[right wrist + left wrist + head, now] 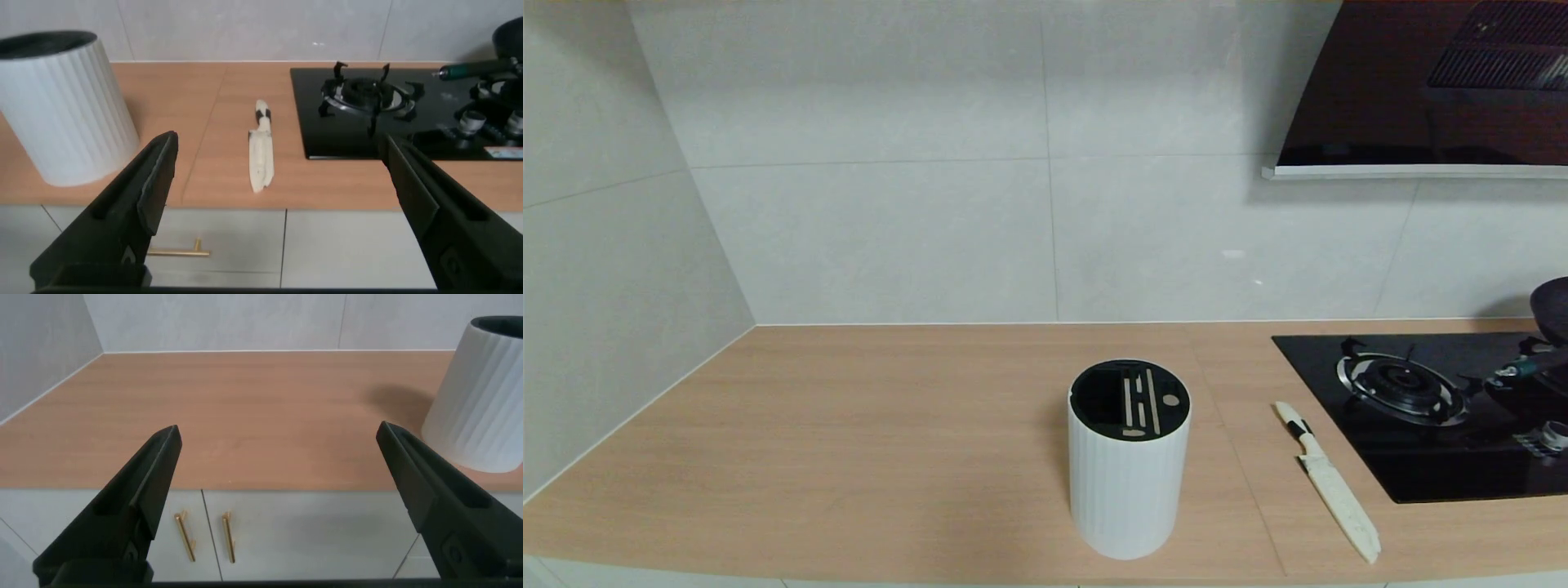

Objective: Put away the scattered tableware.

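A white ribbed cylindrical holder [1128, 461] with a black slotted top stands near the counter's front edge; it also shows as the holder [484, 392] and the holder [61, 106]. A cream speckled knife [1327, 479] lies flat on the wood between the holder and the hob, handle pointing to the wall; in the right wrist view the knife [261, 147] lies ahead. My left gripper [278, 441] hangs open in front of the counter edge, left of the holder. My right gripper [278, 151] is open too, short of the counter, facing the knife.
A black gas hob [1429, 408] with a burner ring [1401, 385] fills the right of the wooden counter [849, 441]. A dark pan [1553, 306] sits at the far right edge. Tiled walls close off the back and left. Cabinet doors with gold handles [204, 536] lie below the edge.
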Controlling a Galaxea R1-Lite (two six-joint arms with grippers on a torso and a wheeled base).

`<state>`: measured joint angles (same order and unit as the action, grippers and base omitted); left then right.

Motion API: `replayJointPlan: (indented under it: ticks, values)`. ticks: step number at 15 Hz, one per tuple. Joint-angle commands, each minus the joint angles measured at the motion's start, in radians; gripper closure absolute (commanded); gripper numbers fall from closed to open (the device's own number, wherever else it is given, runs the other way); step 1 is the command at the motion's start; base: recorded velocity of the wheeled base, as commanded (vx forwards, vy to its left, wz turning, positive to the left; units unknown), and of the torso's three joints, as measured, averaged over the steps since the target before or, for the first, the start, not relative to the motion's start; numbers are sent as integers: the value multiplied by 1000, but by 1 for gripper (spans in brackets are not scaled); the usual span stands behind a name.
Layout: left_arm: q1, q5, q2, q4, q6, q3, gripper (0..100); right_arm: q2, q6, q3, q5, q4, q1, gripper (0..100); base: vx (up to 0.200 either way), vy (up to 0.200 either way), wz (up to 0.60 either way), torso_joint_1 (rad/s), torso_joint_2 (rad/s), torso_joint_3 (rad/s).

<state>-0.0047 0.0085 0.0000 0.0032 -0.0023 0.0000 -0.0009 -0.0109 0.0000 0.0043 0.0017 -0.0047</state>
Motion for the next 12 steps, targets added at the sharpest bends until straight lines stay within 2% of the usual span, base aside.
replayJointPlan:
  ticks: [1, 10, 11, 12]
  values:
    - [0, 1, 0, 0, -1, 0, 0, 1, 0, 0, 0, 0, 0, 0, 0, 0, 0, 51, -90, -46]
    - [0, 1, 0, 0, -1, 0, 0, 1, -9, 0, -4, -3, 0, 0, 0, 0, 0, 0, 0, 0]
    - [0, 1, 0, 0, -1, 0, 0, 1, -6, -23, -6, -35, 0, 0, 0, 0, 0, 0, 0, 0]
    - [0, 1, 0, 0, -1, 0, 0, 25, 15, -107, -1, -54, 11, 0, 0, 0, 0, 0, 0, 0]
